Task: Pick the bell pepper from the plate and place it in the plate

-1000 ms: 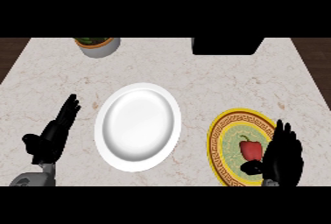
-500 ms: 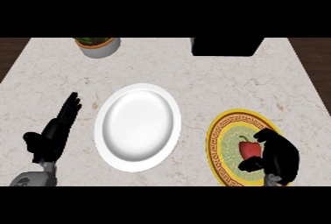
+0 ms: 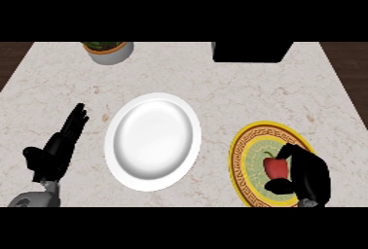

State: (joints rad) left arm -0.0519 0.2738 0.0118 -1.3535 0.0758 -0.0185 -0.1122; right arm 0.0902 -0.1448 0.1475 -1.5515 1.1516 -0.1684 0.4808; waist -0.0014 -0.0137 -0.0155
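White plate [image 3: 152,141] lay mid-bench [image 3: 215,87]. Right of it, apart: yellow patterned plate [image 3: 238,151] carrying a red bell pepper [image 3: 274,167]. Right hand [image 3: 310,176] sat over that plate's side away from the white plate, fingers and thumb curled round the pepper. Left of the white plate: left hand [image 3: 61,148], fingers straight, not touching it. Beyond the white plate: grey pot [image 3: 108,52] back-left, black box [image 3: 251,51] back-right.

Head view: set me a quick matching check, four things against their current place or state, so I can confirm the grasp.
Things:
1. bell pepper
2. white plate
3. left robot hand
4. right robot hand

Place or state:
A. open, resting at the view's left
B. curled round the bell pepper
C. middle of the view, nothing on it
D. red, on the yellow-rimmed plate

Pairs: 1-D, 2-C, 3-A, 4-B.
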